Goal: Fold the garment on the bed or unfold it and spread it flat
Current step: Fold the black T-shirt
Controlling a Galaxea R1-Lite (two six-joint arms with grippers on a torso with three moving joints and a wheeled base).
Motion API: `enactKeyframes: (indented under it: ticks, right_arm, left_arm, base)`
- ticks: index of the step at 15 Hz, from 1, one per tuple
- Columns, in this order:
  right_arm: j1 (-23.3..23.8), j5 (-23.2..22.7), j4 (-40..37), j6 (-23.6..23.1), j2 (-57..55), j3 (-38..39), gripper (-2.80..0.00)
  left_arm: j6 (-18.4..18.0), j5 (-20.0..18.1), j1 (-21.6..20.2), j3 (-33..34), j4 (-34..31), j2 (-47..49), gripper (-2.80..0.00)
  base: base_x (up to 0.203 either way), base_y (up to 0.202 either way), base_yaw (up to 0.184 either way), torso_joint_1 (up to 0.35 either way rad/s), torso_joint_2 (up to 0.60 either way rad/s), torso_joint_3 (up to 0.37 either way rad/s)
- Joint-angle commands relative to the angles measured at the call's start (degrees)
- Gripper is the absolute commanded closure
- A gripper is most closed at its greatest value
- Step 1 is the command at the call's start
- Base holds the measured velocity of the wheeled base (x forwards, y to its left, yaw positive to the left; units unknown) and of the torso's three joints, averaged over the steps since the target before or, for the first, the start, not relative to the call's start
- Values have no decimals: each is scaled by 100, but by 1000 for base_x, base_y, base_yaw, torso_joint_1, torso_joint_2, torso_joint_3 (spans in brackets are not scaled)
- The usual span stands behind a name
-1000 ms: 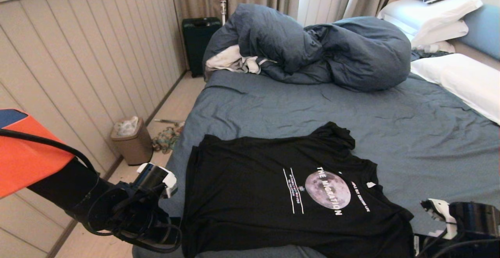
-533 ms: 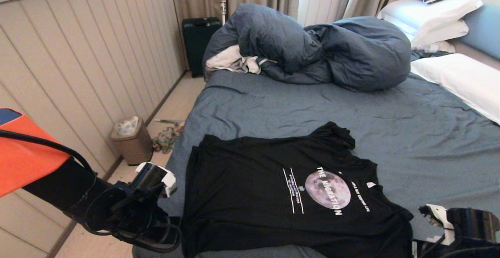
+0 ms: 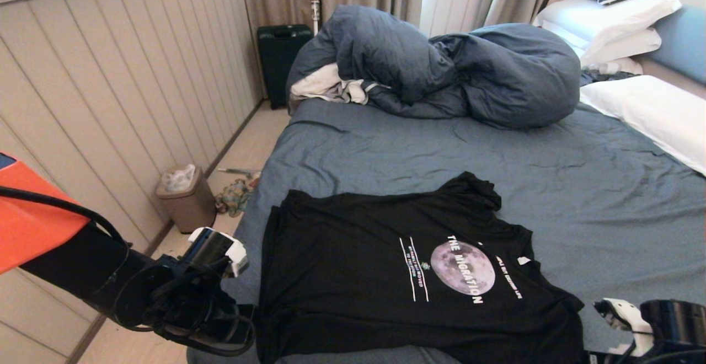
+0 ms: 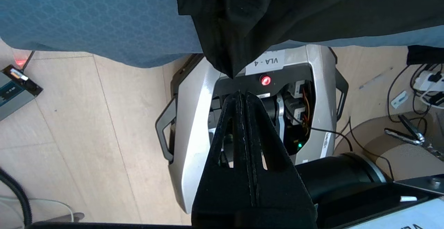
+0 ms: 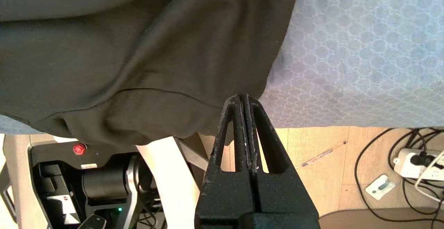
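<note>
We saw the garment point(image 3: 408, 276) lying print-up at the near edge of the bed point(image 3: 579, 187), its hem overhanging. Both tools, left tool point(image 4: 242, 95) and right tool point(image 5: 242, 99), were closed, empty, below that edge.

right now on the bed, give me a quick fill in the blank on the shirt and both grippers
1. The T-shirt lies on the bed with its moon print facing ____.
2. The left gripper and the right gripper both have their jaws ____.
3. Neither gripper holds the shirt; each one is ____.
4. The bunched duvet sits at the bed's ____ side, beyond the shirt.

Missing words: up; shut; empty; far
</note>
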State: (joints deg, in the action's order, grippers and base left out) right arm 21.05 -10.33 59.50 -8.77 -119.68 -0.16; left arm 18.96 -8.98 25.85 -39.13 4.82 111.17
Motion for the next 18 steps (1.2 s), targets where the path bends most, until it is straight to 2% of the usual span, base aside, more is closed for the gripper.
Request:
enactKeyframes:
  ticks: [1,4,5,13,16,18]
  right_arm:
    - [31,-13,28,-19,-64,-2,0]
    - [30,-13,21,-45,-149,7,0]
    - [39,-13,9,-63,-143,7,-280]
    - [-22,-75,118,-149,-269,16,-280]
    - [-37,-75,458,-138,-479,16,-280]
    - [-233,-83,461,-87,-514,16,-280]
  left_arm:
    - [12,-7,-1,4,2,-77,0]
    - [20,-16,-1,11,-16,-112,0]
    - [20,-9,-1,2,-16,-112,0]
    - [12,-24,-1,-33,11,-75,0]
    - [3,-31,0,-77,19,-8,0]
    - [2,-162,-1,-156,14,46,0]
  base:
    - [0,0,0,0,0,0]
    - [0,0,0,0,0,0]
    - [0,0,0,0,0,0]
    - [0,0,0,0,0,0]
    - [0,0,0,0,0,0]
    - [0,0,0,0,0,0]
